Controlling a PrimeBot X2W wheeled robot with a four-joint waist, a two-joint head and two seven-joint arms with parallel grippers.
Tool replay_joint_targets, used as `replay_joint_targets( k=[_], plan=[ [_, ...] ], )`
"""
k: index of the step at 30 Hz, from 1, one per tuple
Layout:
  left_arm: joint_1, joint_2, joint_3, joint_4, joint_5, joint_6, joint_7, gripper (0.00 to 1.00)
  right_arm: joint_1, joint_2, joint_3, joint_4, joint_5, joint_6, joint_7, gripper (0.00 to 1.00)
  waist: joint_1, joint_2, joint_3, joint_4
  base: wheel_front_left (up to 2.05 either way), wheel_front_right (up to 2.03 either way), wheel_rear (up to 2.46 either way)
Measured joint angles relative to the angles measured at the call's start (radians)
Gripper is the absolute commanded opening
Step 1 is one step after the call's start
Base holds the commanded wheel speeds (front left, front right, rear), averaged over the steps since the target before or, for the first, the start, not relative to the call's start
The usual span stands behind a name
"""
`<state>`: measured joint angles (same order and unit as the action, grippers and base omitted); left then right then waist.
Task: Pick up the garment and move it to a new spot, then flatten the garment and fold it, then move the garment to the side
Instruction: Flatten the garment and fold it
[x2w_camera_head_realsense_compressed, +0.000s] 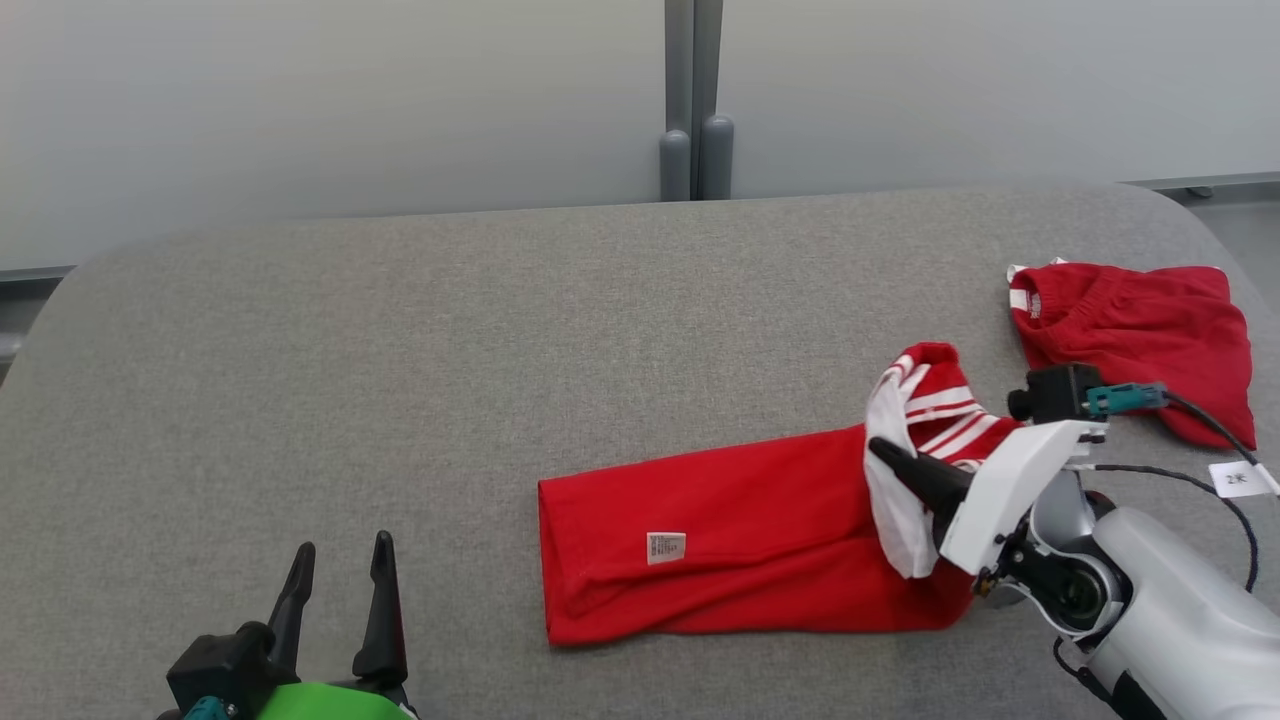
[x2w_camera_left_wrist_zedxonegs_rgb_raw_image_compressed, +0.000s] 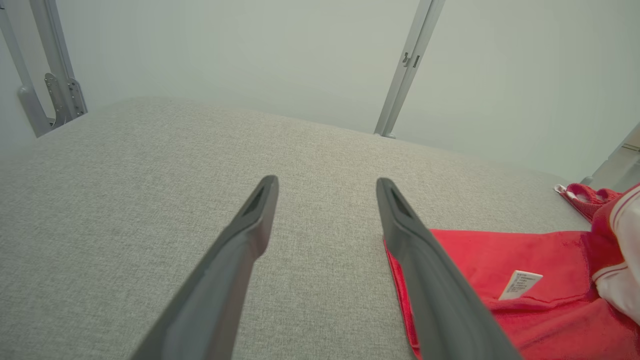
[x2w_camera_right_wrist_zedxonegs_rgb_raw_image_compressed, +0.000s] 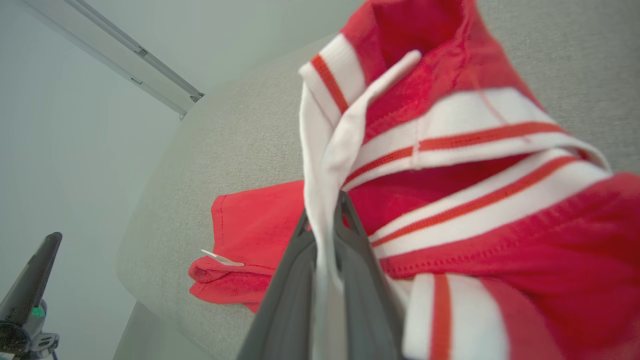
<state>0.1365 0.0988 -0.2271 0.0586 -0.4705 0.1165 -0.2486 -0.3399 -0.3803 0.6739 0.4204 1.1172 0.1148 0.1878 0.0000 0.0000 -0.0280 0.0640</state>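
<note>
At the lower left of the head view my left hand (x2w_camera_head_realsense_compressed: 344, 545) sits low over the grey table (x2w_camera_head_realsense_compressed: 400, 350), its two dark fingers spread wide apart and holding nothing. In the left wrist view, bare grey cloth lies between the fingers of that hand (x2w_camera_left_wrist_zedxonegs_rgb_raw_image_compressed: 327, 182), and the near end of the red shirt (x2w_camera_left_wrist_zedxonegs_rgb_raw_image_compressed: 475, 260) lies just right of the right finger.

The red shirt (x2w_camera_head_realsense_compressed: 740, 540) lies right of centre in the head view as a long folded band running left to right, with a small white care label (x2w_camera_head_realsense_compressed: 666, 547) on its left half. It is well apart from my left hand.

At the band's right end, the part with white and red stripes is lifted off the table. My right hand (x2w_camera_head_realsense_compressed: 885, 452) has its fingers pressed together on a white fold of it. In the right wrist view that hand (x2w_camera_right_wrist_zedxonegs_rgb_raw_image_compressed: 325, 215) pinches the white strip between its fingertips, and the striped cloth of the shirt (x2w_camera_right_wrist_zedxonegs_rgb_raw_image_compressed: 450, 240) bunches above and to the right.

At the upper right of the head view a second red garment (x2w_camera_head_realsense_compressed: 1140, 330) lies crumpled on the table, apart from the shirt.
</note>
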Motion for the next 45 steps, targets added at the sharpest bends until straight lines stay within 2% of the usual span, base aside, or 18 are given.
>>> replay_joint_targets(
  k=[5,13,22,29,30,31,32,33,34,38,45],
  plan=[
    [0.001,-0.006,-0.001,0.002,0.0,0.0,0.0,1.0,-0.007,0.018,0.053,-0.054,-0.022,0.004,0.032,0.0,0.0,0.0,-0.008,0.024,0.0,0.0,0.0],
    [0.003,-0.013,-0.002,0.007,0.0,0.0,0.0,1.0,-0.055,0.092,0.109,-0.076,-0.059,0.005,0.061,0.0,0.0,0.0,-0.019,0.059,0.0,0.0,0.0],
    [0.003,-0.02,-0.029,0.015,-0.001,0.0,0.0,1.0,-0.087,0.186,0.169,0.028,-0.117,-0.084,0.092,0.0,0.0,0.0,-0.027,0.113,0.0,0.0,0.0],
    [0.003,-0.023,-0.037,0.027,-0.003,0.0,0.0,1.0,-0.126,0.244,0.211,0.122,-0.16,-0.136,0.118,0.0,0.0,0.0,-0.03,0.163,0.0,0.0,0.0],
    [0.003,-0.024,-0.041,0.03,-0.004,0.0,0.0,1.0,-0.139,0.255,0.221,0.15,-0.177,-0.15,0.121,0.09,0.0,0.0,-0.031,0.176,0.0,0.0,0.0],
    [0.003,-0.024,-0.044,0.031,-0.006,0.0,0.0,1.0,-0.147,0.258,0.228,0.166,-0.186,-0.158,0.13,0.25,0.0,0.0,-0.032,0.182,0.0,0.0,0.0],
    [0.002,-0.025,-0.046,0.032,-0.007,-0.001,0.0,1.0,-0.154,0.261,0.235,0.18,-0.191,-0.162,0.139,0.48,0.0,0.0,-0.033,0.188,0.0,0.0,0.0],
    [0.002,-0.026,-0.046,0.033,-0.009,0.0,0.0,1.0,-0.16,0.266,0.247,0.191,-0.204,-0.169,0.139,0.87,0.0,0.0,-0.034,0.194,0.0,0.0,0.0],
    [0.002,-0.026,-0.045,0.034,-0.009,0.0,0.0,1.0,-0.171,0.27,0.263,0.199,-0.224,-0.17,0.139,1.0,0.0,0.0,-0.036,0.198,0.0,0.0,0.0],
    [0.003,-0.026,-0.036,0.034,-0.01,0.0,0.0,1.0,-0.238,0.292,0.323,0.206,-0.283,-0.165,0.153,1.0,0.0,0.0,-0.042,0.206,0.0,0.0,0.0],
    [0.003,-0.027,-0.022,0.033,-0.014,0.0,0.0,1.0,-0.327,0.313,0.41,0.187,-0.346,-0.104,0.167,1.0,0.0,0.0,-0.05,0.189,0.0,0.0,0.0]
  ],
)
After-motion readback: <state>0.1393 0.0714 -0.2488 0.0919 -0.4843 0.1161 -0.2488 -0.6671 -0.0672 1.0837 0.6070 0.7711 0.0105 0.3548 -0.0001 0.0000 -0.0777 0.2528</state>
